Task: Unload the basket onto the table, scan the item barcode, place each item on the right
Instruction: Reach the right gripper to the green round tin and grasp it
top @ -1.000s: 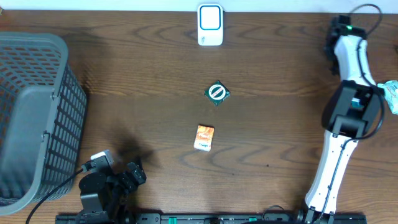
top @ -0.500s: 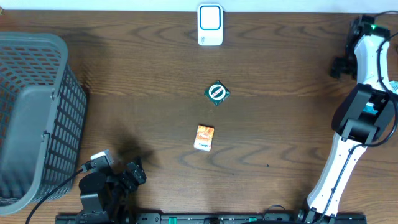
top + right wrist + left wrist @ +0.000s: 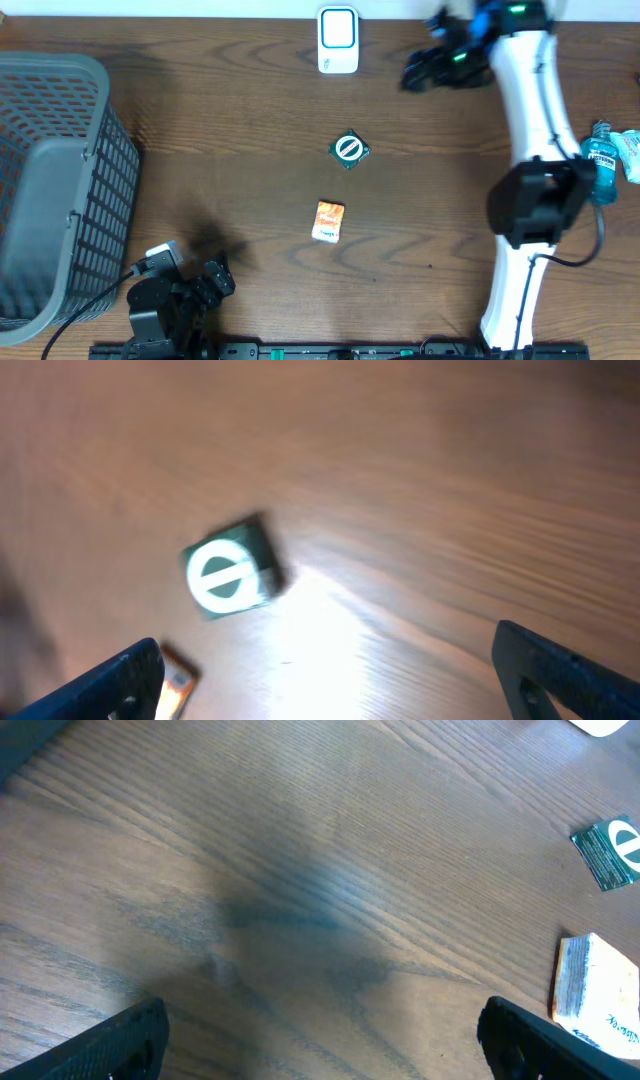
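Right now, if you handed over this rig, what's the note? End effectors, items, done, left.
Left end effector: open, empty, low at the near edge beside the basket.
Right end effector: open, empty, at the far side, right of the scanner.
Items: green packet and orange packet lie flat mid-table, apart, neither touched.
Done: no item picked up.
Left: grip a packet and show its barcode to the scanner.

Even, bright overhead light; a soft shadow darkens the table (image 3: 300, 910); the right wrist view is motion-blurred with central glare.
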Controlling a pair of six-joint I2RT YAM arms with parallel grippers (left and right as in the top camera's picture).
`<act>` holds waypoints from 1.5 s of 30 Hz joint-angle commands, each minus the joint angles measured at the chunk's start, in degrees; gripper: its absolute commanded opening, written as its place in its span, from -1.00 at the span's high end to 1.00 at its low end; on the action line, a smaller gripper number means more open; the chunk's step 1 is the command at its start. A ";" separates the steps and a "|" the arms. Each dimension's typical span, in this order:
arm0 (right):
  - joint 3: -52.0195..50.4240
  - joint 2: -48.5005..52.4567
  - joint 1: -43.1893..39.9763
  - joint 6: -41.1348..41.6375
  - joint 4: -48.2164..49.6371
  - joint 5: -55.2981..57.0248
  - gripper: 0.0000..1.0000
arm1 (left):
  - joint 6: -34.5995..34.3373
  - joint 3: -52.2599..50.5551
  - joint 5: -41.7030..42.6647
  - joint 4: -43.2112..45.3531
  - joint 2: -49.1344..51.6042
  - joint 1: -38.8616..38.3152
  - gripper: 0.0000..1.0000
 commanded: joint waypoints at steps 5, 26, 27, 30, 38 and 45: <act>-6.14 3.08 11.65 -7.61 3.21 -3.06 -0.99 | 0.13 -0.79 -0.52 -1.88 -0.15 -0.22 -0.96; -22.29 3.19 21.79 -3.15 19.17 23.63 -0.99 | 0.13 -0.79 -0.52 -1.88 -0.15 -0.22 -0.96; -22.95 3.28 21.79 -3.63 19.32 23.08 -0.98 | 0.13 -0.79 -0.52 -1.88 -0.15 -0.22 -0.96; -24.55 3.30 21.86 -7.30 19.28 20.00 -0.99 | 0.13 -0.79 -0.55 -1.88 -0.15 -0.22 -0.96; -25.68 3.52 22.14 -8.68 21.59 19.32 -0.49 | 0.13 -0.79 -0.55 -1.88 -0.15 -0.22 -0.96; -25.86 3.72 22.18 -8.35 20.46 18.86 0.09 | 0.13 -0.79 -0.52 -1.88 -0.15 -0.22 -0.96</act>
